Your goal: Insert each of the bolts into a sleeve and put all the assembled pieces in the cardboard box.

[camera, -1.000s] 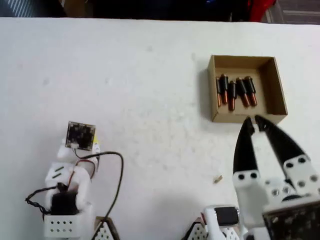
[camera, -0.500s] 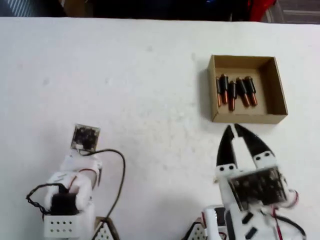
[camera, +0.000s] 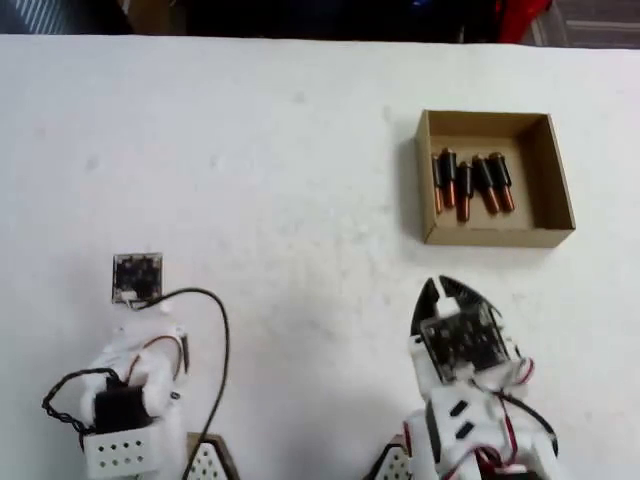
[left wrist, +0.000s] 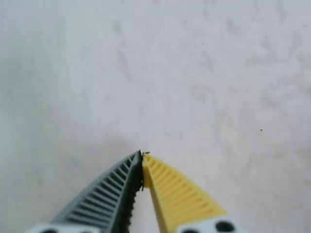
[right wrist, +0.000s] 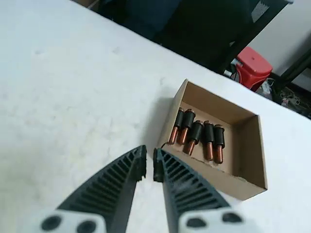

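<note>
Now, five assembled pieces (camera: 470, 185) lie in the cardboard box (camera: 495, 238); right claw (camera: 440, 287) pressed together near it, left claw (left wrist: 142, 155) pressed together over the table (camera: 300, 200).

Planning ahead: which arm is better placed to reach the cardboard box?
Right: the right gripper sits near the cardboard box, pointing at it; the left gripper is much farther off.

Five assembled pieces (camera: 470, 185) lie side by side in the cardboard box (camera: 485, 117), on the table (camera: 250, 150) beyond the right tool (camera: 438, 288).
</note>
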`<action>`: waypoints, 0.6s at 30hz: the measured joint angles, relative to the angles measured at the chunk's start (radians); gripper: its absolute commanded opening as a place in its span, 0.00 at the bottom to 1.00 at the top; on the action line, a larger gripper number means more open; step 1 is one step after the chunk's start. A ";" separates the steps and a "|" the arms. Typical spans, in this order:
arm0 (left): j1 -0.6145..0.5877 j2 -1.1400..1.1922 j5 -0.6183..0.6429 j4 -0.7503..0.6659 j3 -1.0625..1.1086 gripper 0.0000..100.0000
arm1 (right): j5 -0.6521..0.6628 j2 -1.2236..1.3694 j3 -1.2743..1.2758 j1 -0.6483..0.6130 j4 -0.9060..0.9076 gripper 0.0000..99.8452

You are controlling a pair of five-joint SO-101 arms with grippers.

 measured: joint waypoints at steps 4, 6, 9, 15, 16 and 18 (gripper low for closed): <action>-0.009 0.000 -0.014 0.000 0.000 0.02 | 0.000 -0.002 0.009 -0.002 -0.002 0.02; -0.009 0.000 -0.014 0.000 0.000 0.02 | 0.000 -0.002 0.020 0.003 -0.002 0.02; -0.009 0.000 -0.014 0.000 0.000 0.02 | 0.000 -0.002 0.025 0.003 -0.002 0.02; -0.009 0.000 -0.014 0.000 0.000 0.02 | -0.005 -0.002 0.035 0.002 -0.043 0.02; -0.009 0.000 -0.014 0.000 0.000 0.02 | -0.025 -0.002 0.043 0.003 -0.044 0.02; -0.009 0.000 -0.014 0.000 0.000 0.02 | -0.061 -0.002 0.063 0.003 -0.048 0.02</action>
